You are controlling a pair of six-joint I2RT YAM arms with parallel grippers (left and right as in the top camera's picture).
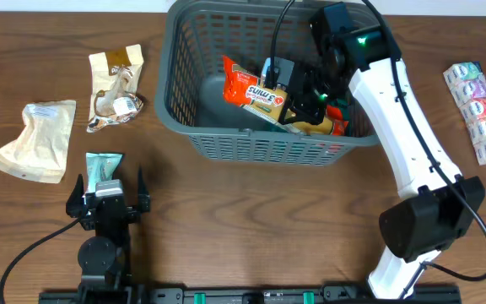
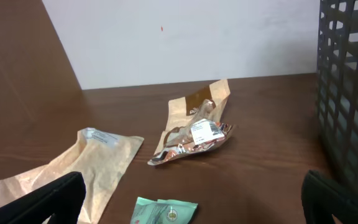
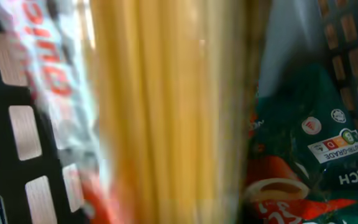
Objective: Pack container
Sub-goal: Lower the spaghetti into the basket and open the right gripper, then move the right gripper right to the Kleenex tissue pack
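Two packets at least lie in the container, far-centre on the table: spaghetti packet, green packet. Right gripper inside it at the spaghetti; finger state not discernible. Left of container, unpacked: kraft pouch, torn pouch, teal packet; left gripper there, fingers spread, empty. Right of container: sachet strip. Under half done, I reckon.

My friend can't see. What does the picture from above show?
The right gripper is down inside the grey container, next to a red and yellow packet. The left gripper is open near a small green packet on the brown table. Tan pouches lie left, pastel packets right.
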